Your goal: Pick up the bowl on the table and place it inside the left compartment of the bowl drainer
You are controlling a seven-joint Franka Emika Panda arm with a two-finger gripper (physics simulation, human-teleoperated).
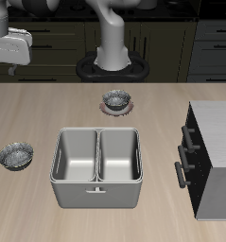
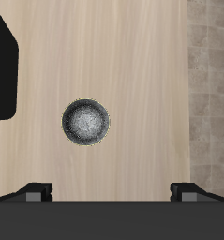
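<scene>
The hand hangs high over the bowl, fingers spread wide and holding nothing. The bowl sits on the bench beside the bowl drainer. This looks like the approach; next it should descend and grip the rim.
</scene>
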